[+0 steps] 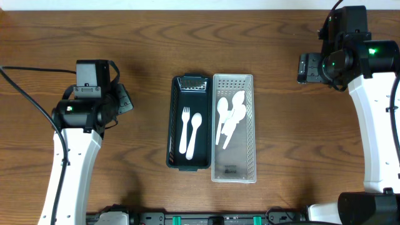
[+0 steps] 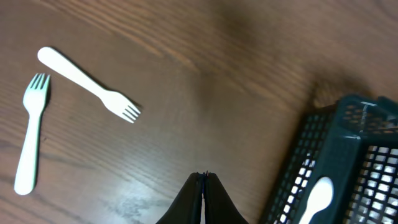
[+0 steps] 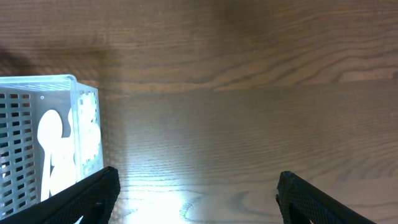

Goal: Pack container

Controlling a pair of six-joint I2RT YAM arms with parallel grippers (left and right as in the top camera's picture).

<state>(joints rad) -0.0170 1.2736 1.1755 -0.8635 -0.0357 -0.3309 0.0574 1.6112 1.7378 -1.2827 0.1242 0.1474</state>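
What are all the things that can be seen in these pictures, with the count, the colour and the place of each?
table: 1, brown wood, under everything
dark basket: 1, dark green, middle of the table
white basket: 1, white, beside the dark basket, on its right
fork: 1, white, inside the dark basket
spoon: 1, white, inside the dark basket, next to the fork
spoons: at least three, overlapping, white, inside the white basket
loose forks: 2, white, on the table outside the dark basket, shown only by the left wrist view
left fingers: 2, black, shut, empty
right fingers: 2, black, open, empty, near the white basket
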